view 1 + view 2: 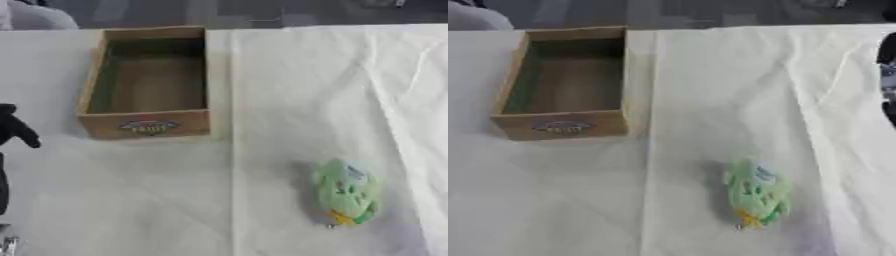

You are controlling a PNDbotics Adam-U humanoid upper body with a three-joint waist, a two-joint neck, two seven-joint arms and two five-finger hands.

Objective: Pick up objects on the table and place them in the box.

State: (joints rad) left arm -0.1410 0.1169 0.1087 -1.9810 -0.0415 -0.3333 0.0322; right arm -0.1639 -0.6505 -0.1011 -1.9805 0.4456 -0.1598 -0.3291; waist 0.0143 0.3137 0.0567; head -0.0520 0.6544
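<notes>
**Box empty, green toy lying apart on the cloth; both hands at the view edges**

Table (131, 200): covered with white cloth (315, 90), creased, with a fold line running from the far edge toward the near edge just right of the box.

Box (147, 82): open wooden crate, upright, far left part of the table. Nothing visible inside; brown floor, greenish tint on the inner left wall. A small label (149, 126) sits on the near outer wall; its text is not legible.

Toy (346, 192): small, soft-looking, pale green, with yellow and darker green bits at its near end and a bluish patch near the top. It lies on the cloth at the near right, well apart from the box and out of it. Nothing touches it. What it depicts cannot be made out.

Left hand (16, 129): black, at the left edge of the left eye view, near the box's near-left corner but apart from it. Only part of it shows, so I cannot tell how the fingers are set. It holds nothing visible.

Right hand (888, 80): a dark shape with a silver patch at the right edge of the right eye view, over the far right of the cloth, well apart from the toy. Finger state cannot be told.
</notes>
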